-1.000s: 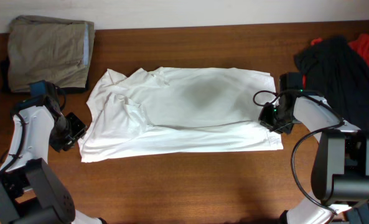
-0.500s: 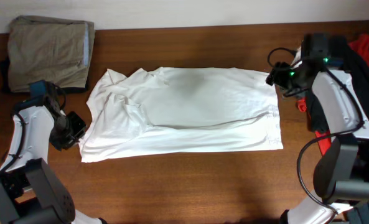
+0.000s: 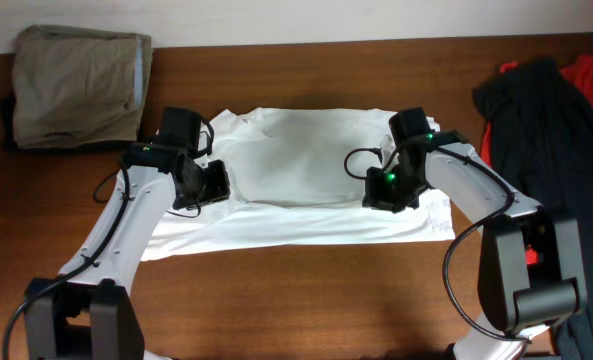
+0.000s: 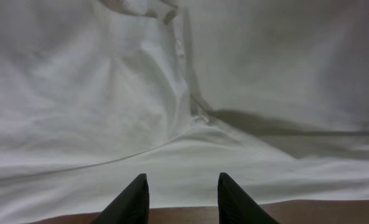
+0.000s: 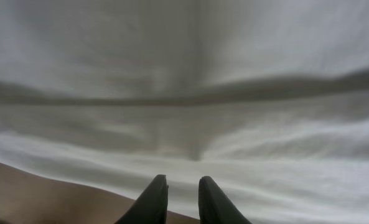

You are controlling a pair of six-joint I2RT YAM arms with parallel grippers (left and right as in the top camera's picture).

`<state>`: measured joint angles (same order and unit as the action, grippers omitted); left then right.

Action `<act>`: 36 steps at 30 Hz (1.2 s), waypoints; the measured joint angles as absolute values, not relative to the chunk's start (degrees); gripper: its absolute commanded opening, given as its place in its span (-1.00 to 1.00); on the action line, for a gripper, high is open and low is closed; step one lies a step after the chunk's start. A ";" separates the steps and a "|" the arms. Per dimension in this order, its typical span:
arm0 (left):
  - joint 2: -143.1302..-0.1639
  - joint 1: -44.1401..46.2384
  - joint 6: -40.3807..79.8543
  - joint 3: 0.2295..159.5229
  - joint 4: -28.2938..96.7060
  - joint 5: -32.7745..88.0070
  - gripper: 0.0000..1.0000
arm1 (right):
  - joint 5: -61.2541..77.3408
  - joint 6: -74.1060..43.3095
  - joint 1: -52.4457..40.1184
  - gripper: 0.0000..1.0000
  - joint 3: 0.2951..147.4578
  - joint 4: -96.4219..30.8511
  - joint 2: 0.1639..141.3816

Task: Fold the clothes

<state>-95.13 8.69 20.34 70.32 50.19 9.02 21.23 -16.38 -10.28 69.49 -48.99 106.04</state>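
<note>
A white shirt (image 3: 306, 170) lies spread flat on the brown table (image 3: 296, 300), wrinkled, with a fold line across its middle. My left gripper (image 3: 206, 185) hovers over the shirt's left part. In the left wrist view its fingers (image 4: 183, 177) are open and empty above the white cloth (image 4: 172, 93), near its front hem. My right gripper (image 3: 381, 190) is over the shirt's right part. In the right wrist view its fingers (image 5: 182, 179) stand a narrow gap apart with nothing between them, just above the cloth (image 5: 184, 62).
Folded khaki trousers (image 3: 76, 85) lie on a dark garment (image 3: 8, 125) at the back left corner. A heap of black clothing (image 3: 541, 110) and red clothing (image 3: 581, 72) lies at the right edge. Bare table runs along the front.
Both arms have swung inward over the shirt: the left from the shirt's left edge, the right from its back right corner. The shirt's back outline is now partly hidden.
</note>
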 measured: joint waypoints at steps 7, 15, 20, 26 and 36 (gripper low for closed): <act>-99.00 8.73 20.34 70.32 50.04 9.02 -0.27 | 21.54 -16.73 -10.28 -0.57 67.53 -46.85 106.98; -99.94 8.73 20.36 70.32 49.78 9.04 -0.18 | 22.13 -18.61 -10.28 -0.57 67.35 -38.54 110.96; -99.94 8.73 20.36 70.32 49.60 8.99 -0.16 | 19.66 -19.07 -10.28 -0.49 67.29 -33.56 111.09; -99.94 8.71 27.03 70.32 51.99 -1.67 -0.66 | 16.88 -17.23 -0.27 -0.35 74.41 -57.14 112.01; -109.01 8.99 29.67 69.82 51.35 -2.81 -0.99 | 9.02 -17.69 1.45 -0.81 75.85 -55.24 112.03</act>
<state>-109.01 8.99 29.67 69.82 51.35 -2.81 9.02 -17.69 1.45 75.85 -55.24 112.03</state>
